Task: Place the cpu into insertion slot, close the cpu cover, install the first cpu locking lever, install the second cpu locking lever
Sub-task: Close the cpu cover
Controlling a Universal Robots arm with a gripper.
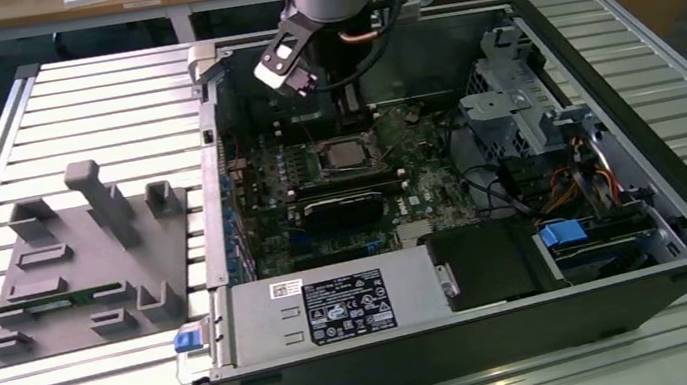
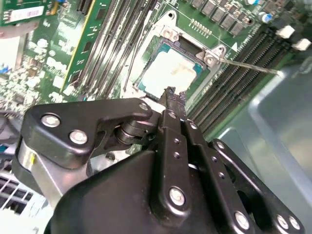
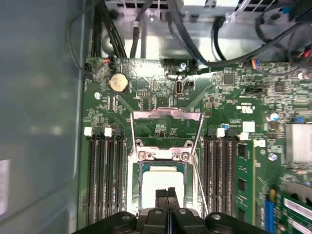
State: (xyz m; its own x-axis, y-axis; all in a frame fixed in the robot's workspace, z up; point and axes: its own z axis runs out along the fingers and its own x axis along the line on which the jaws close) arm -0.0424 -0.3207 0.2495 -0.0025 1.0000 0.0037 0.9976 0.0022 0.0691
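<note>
Gripping: nothing — black gripper (image 2: pixel 169 92) fingers pressed together.
Silver-grey square cpu (image 2: pixel 168 72): seated in black-framed insertion slot (image 2: pixel 185 45), at the fingertips.
Black heatsink block (image 1: pixel 346 208): 6 o'clock of slot, exterior view.

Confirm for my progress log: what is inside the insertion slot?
The cpu lies inside the insertion slot, its pale metal top facing up. The shut tool hangs over one edge, hiding that strip; whatever lies under the chip is covered too.

Your exterior view looks steeply down on the whole open computer case (image 1: pixel 473 346); your 2 wrist views look closely down on the cpu (image 3: pixel 158 179) inside.
</note>
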